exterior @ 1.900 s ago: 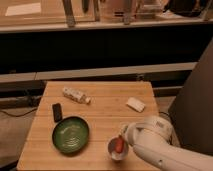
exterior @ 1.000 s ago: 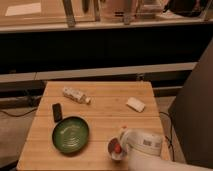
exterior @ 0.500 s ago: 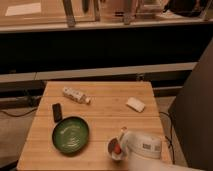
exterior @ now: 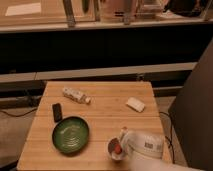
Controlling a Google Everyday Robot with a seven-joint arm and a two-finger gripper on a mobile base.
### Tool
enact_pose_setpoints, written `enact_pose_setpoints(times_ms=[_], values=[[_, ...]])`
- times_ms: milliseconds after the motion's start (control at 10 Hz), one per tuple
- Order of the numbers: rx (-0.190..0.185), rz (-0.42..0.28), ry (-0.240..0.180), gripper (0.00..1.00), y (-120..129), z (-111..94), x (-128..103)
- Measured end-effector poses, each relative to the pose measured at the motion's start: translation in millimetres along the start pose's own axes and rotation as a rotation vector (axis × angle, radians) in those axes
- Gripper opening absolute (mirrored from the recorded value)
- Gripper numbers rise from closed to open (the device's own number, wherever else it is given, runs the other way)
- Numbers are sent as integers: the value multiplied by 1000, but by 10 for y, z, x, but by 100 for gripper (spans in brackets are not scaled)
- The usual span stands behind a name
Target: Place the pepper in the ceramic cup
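The pepper (exterior: 117, 148) shows as a small red-orange spot at the mouth of the ceramic cup (exterior: 114, 150), low in the frame and a little right of centre. The cup is small, round and pale grey-white, with a smooth rim, and it stands near the front edge of the table (exterior: 107, 112). My gripper (exterior: 121, 142) hangs right at the cup's upper right side, just above and beside the pepper. I cannot tell how wide my jaws are, or whether they have hold of the pepper or merely sit against it. The pepper lies at the lower left tip of my gripper, over the cup's opening.

Behind the gripper my arm (exterior: 146, 145) is a rounded white shell, smooth and matte, running off the bottom right of the frame.

Just left of the cup sits a wide green bowl (exterior: 71, 134), glossy, with ringed ridges inside. Above and left of the bowl lies a flat black rectangular slab (exterior: 57, 112). Further up, a small pale bottle (exterior: 76, 95) lies on its side at a slant. To the upper right of the cup, well apart, rests a white oblong block (exterior: 135, 104). The table is light wood with planked grain.
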Motion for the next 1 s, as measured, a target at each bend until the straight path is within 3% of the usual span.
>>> enact_pose_setpoints(times_ms=[200,300,1000], values=[[-4,1,23,72,15,-9,-10],[-4,1,24,78,20,-13,-13],[-2,2,22,80,16,-22,-21]])
